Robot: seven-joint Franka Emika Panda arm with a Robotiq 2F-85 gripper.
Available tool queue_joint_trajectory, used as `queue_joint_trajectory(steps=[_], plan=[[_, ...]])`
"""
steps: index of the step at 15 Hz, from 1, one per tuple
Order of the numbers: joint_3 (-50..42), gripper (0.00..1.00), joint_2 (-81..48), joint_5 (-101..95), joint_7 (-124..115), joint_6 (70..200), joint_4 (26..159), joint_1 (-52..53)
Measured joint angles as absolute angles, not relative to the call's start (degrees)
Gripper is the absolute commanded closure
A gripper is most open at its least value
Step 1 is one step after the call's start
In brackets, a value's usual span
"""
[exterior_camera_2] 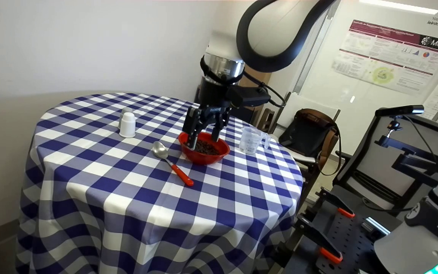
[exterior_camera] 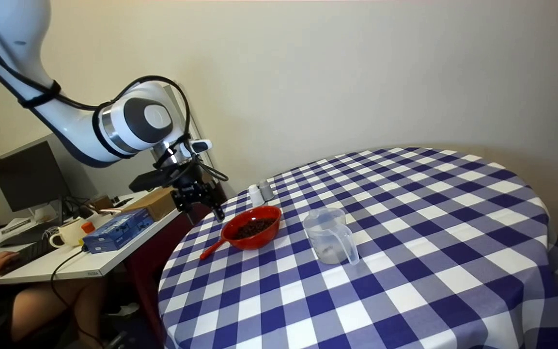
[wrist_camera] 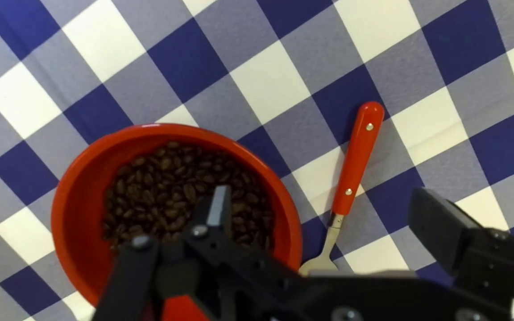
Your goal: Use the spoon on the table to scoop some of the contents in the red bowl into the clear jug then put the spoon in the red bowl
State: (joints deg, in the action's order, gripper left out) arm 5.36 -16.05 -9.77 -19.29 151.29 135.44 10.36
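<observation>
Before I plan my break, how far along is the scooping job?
Done: apparently nothing; the clear jug looks unfilled. In hand: no grasp yet; the gripper hangs open near the spoon on the table. Remaining: grasp the spoon, scoop beans from the red bowl into the jug, then leave the spoon in the bowl.

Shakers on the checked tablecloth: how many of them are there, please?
2. In an exterior view, the white shaker stands on the table beyond the red bowl, with the grey shaker close beside it. No third shows in any view.
</observation>
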Motion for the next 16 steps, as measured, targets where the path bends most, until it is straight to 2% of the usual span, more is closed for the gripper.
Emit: queue_joint_trajectory(steps=[10,16], plan=[[1.9,0.0,-20.9,-11.9,-27.7,151.3,132.3,18.2],[1.3,0.0,-24.5,-9.5,-30.0,151.3,129.7,18.8]])
